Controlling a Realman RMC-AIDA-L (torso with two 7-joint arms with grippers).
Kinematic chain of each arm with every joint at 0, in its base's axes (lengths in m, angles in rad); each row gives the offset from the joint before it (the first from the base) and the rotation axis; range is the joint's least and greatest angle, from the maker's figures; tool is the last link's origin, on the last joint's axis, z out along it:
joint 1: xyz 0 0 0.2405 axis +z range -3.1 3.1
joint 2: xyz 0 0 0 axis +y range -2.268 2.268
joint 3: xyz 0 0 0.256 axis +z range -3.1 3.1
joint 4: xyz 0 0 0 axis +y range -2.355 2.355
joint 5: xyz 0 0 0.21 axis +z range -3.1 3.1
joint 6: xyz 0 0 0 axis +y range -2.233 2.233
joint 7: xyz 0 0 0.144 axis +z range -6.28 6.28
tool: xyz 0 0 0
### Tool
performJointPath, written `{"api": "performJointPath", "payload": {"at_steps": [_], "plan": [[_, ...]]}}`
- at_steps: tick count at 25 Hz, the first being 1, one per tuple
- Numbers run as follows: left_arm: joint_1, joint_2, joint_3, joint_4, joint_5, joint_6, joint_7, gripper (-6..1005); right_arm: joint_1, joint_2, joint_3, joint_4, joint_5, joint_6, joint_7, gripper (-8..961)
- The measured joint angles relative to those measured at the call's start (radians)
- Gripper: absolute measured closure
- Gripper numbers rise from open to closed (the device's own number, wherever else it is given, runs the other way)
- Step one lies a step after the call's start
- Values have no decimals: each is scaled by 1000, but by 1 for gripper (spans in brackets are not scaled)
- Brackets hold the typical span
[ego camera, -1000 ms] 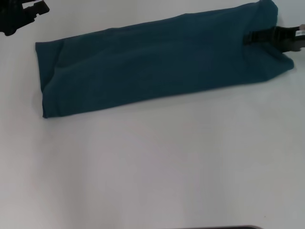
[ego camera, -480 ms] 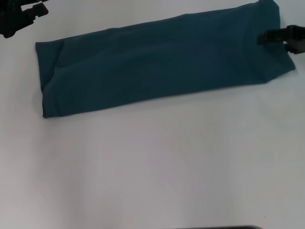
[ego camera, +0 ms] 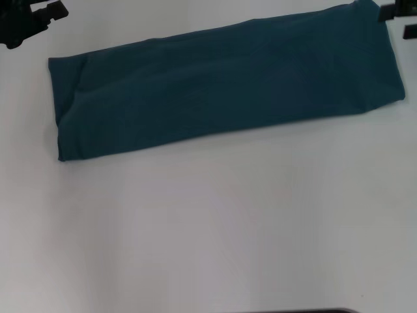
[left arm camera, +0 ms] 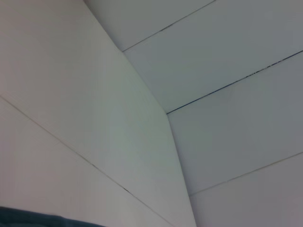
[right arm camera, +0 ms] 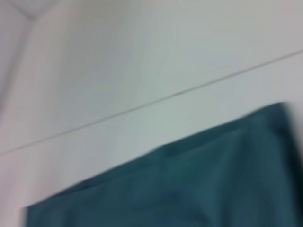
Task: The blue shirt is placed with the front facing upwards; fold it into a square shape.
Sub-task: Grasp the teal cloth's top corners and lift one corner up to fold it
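Head view: blue shirt (ego camera: 221, 88) in a long band, both hands edge-cropped.

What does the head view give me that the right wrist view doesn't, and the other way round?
Head view only: the whole blue shirt folded into a long band on the white table, the left pincer beyond its left end, and the right pincer at the frame edge by its right end. Right wrist view only: thin seam lines across the pale surface behind. Both show the shirt's far edge.
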Motion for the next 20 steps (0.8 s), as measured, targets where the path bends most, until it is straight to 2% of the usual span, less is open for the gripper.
{"api": "performJointPath", "payload": {"at_steps": [4, 9, 15, 17, 20], "plan": [[0, 0, 0, 0, 0, -5, 0, 567, 10, 3, -15, 40, 1, 15, 0, 22], [0, 0, -10, 2, -1, -5, 3, 566, 14, 13, -76, 177, -46, 197, -8, 22], [-1, 0, -11, 1, -1, -4, 2, 566, 14, 29, -121, 207, -125, 306, 17, 22], [-2, 0, -11, 2, -1, -5, 2, 566, 14, 32, -115, 196, -118, 303, 18, 23], [-3, 0, -11, -1, -1, 0, 1, 566, 10, 25, -107, 120, -58, 198, 16, 23]]}}
